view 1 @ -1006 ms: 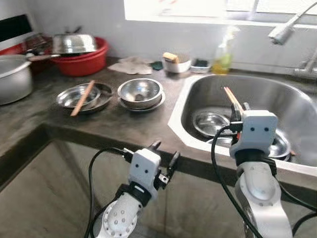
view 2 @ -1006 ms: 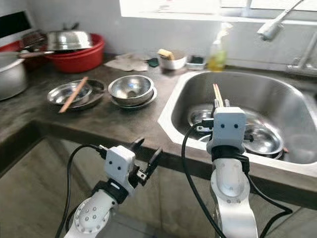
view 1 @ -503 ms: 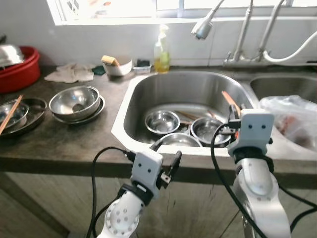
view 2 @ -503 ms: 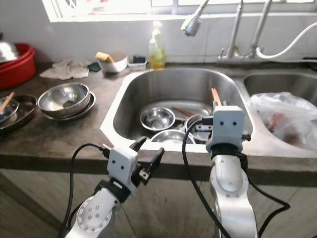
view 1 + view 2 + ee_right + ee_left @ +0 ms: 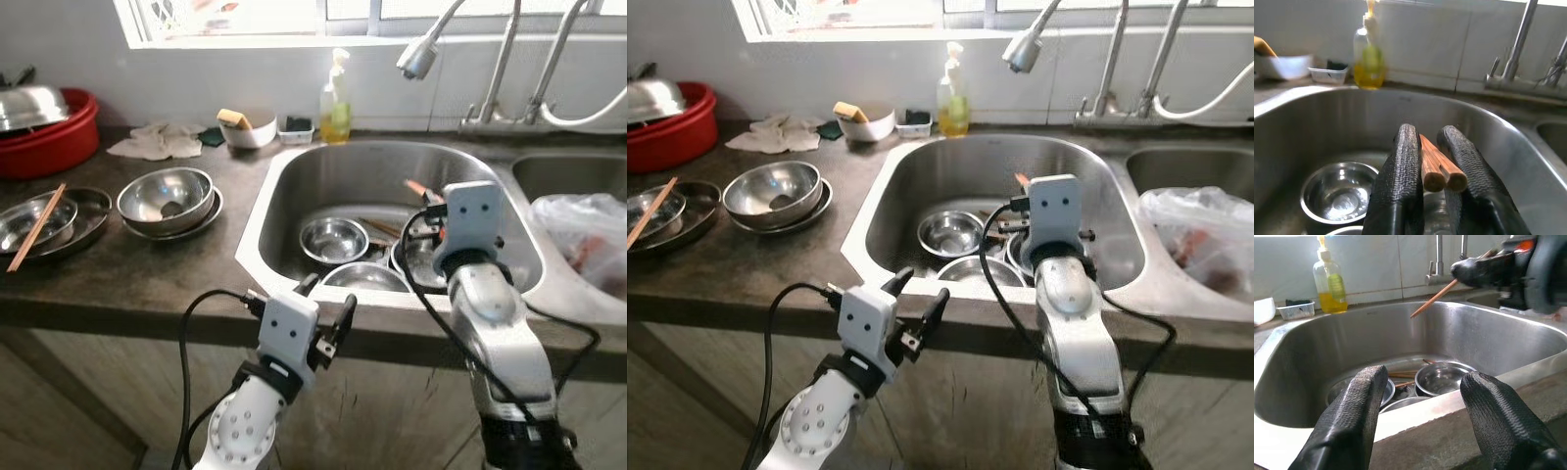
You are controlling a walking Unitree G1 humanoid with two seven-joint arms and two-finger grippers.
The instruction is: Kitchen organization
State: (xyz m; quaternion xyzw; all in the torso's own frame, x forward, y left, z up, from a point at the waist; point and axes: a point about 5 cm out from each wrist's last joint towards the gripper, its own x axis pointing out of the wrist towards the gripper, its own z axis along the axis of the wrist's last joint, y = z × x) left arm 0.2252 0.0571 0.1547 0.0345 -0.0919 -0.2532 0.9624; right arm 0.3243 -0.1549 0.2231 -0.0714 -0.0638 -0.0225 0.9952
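Wooden chopsticks [image 5: 1437, 164] are sitting clamped in the right pincer [image 5: 1435, 181] above the sink [image 5: 294, 186], probably to join dirty dishes; left pincer [image 5: 1420, 426] is hanging wide, empty.

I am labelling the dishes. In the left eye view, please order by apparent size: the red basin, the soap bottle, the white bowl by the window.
1. red basin, though cut off by the picture edge
2. soap bottle
3. white bowl

The last two look close in size, so their order is unsure.
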